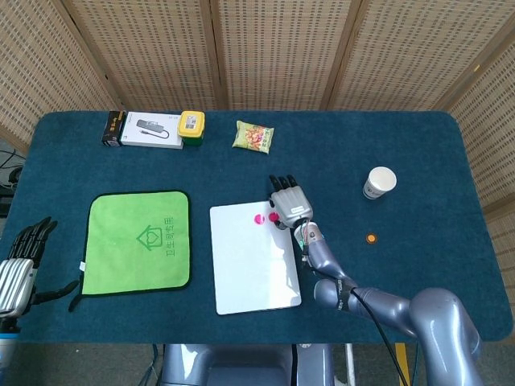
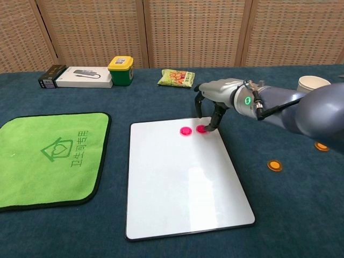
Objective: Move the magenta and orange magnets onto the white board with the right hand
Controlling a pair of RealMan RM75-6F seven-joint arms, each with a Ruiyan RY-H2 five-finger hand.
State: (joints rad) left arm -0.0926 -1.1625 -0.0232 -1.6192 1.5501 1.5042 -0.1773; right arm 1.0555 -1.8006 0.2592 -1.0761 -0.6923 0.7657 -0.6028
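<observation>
— Where were the magenta magnets?
— Both lay side by side on the white board (image 2: 183,177) near its far edge: one magenta magnet (image 2: 186,130) and a second magenta magnet (image 2: 201,129).

— And the right hand (image 2: 210,99)?
— Above the second one, fingertips (image 2: 213,125) touching or just beside it; whether it gripped, I couldn't tell.

— The orange magnets?
— One orange magnet (image 2: 274,165) and another orange magnet (image 2: 321,145) on the table (image 2: 279,226). The left hand (image 1: 18,269) hung spread, holding nothing.

Head view looks down; chest view, lower, nearer.

Two magenta magnets (image 2: 186,130) (image 2: 201,129), two orange magnets (image 2: 274,165) (image 2: 321,145), one white board (image 2: 183,177).
</observation>
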